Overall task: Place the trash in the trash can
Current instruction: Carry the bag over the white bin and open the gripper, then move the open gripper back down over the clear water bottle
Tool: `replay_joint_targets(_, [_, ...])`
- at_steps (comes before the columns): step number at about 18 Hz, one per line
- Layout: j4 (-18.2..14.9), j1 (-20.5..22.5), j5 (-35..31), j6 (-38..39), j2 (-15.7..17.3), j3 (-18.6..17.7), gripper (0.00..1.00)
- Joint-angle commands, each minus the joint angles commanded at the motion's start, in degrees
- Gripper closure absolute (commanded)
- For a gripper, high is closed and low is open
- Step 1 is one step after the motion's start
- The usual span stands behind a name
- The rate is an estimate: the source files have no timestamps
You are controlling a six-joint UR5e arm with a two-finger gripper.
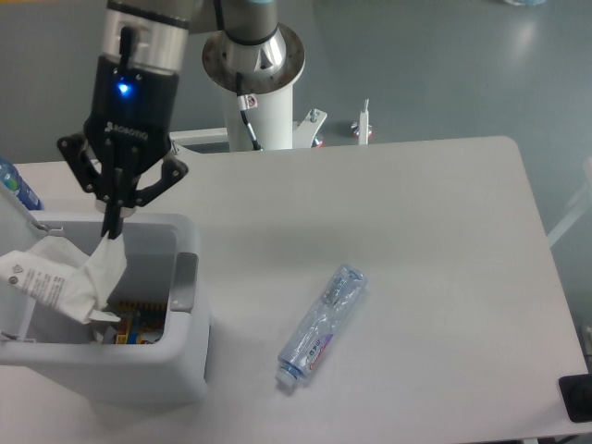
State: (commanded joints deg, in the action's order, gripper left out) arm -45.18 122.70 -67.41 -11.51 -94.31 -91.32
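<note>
My gripper (114,225) hangs over the open trash can (185,356) at the left, its fingers shut on the top corner of a crumpled white pouch (57,280). The pouch dangles down and to the left inside the can's opening. A crushed clear plastic bottle (322,325) with a bluish label lies on the table right of the can, apart from the gripper. The can is pale grey-white with a grey tab (183,281) on its right rim.
Colourful wrappers (139,324) lie at the bottom of the can. An opaque blue bottle (17,186) stands at the far left behind the can's lid. The arm's white base column (254,79) rises behind the table. A dark object (575,398) sits at the bottom right corner.
</note>
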Motion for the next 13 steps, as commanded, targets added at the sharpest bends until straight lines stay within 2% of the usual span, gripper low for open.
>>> replay_joint_targets(1, [0.0, 0.0, 0.0, -0.35, -0.09, 0.0, 0.56])
replay_joint_targets(2, [0.0, 0.0, 0.0, -0.79, -0.17, 0.0, 0.23])
replay_joint_targets(3, [0.0, 0.0, -0.09, -0.79, -0.26, 0.09, 0.11])
replay_joint_targets(7, [0.0, 0.17, 0.0, -0.36, -0.09, 0.7, 0.0])
replay_joint_targets(10, [-0.09, 1.05, 0.0, 0.09, -0.09, 0.09, 0.0])
replay_joint_targets(13, [-0.09, 5.78, 0.26, 0.18, 0.0, 0.52, 0.0])
